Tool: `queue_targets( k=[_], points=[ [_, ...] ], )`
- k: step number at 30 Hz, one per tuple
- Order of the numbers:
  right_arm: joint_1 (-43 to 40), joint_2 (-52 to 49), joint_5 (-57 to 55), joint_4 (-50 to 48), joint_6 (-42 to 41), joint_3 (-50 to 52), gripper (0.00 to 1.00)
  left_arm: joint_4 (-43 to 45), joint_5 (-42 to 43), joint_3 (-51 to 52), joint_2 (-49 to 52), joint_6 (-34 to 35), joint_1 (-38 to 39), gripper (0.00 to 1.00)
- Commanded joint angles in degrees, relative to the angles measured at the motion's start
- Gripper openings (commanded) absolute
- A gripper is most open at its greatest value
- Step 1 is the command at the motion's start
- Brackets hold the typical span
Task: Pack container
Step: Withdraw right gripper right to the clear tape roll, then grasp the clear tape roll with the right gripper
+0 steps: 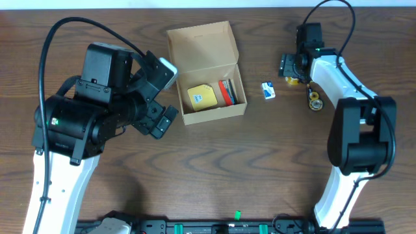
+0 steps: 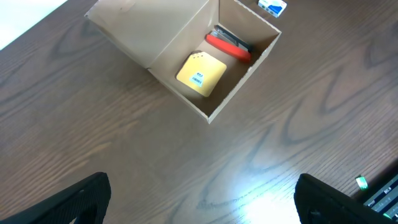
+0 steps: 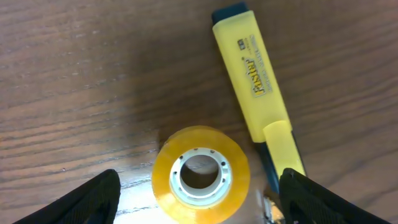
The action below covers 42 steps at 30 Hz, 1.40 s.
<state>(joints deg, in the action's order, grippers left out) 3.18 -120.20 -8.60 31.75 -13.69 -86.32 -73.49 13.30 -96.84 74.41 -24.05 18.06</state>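
Note:
The tan cardboard container stands open at the table's back centre, its flap lid folded back. Inside lie a yellow sticky-note pad and a red item. The container also shows in the left wrist view, with the pad and red item in it. My left gripper is open and empty, just left of and in front of the box. My right gripper is open, its fingers either side of a yellow tape roll on the table.
A yellow highlighter lies right beside the tape roll. A small white-and-blue item lies on the table between the box and my right gripper and shows in the left wrist view. More yellow stationery lies by the right arm.

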Motion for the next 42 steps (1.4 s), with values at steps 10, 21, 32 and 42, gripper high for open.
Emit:
queue_targets(
  k=[10, 21, 32, 42],
  points=[
    [-0.26, -2.99, 3.02, -0.52, -2.16, -0.98, 0.79, -0.15, -0.33, -0.94, 0.11, -0.37, -0.04, 0.95],
    [-0.26, -5.38, 2.84, -0.96, -2.14, -0.98, 0.77, -0.15, -0.33, -0.94, 0.11, -0.37, -0.04, 0.95],
    [-0.26, -5.62, 2.84, -0.87, -2.14, -0.98, 0.57, -0.15, -0.33, -0.94, 0.11, -0.37, -0.04, 0.95],
    [0.28, -3.63, 5.92, 1.38, -2.05, -1.01, 0.21, -0.15, -0.33, -0.94, 0.11, -0.37, -0.04, 0.95]
  ],
)
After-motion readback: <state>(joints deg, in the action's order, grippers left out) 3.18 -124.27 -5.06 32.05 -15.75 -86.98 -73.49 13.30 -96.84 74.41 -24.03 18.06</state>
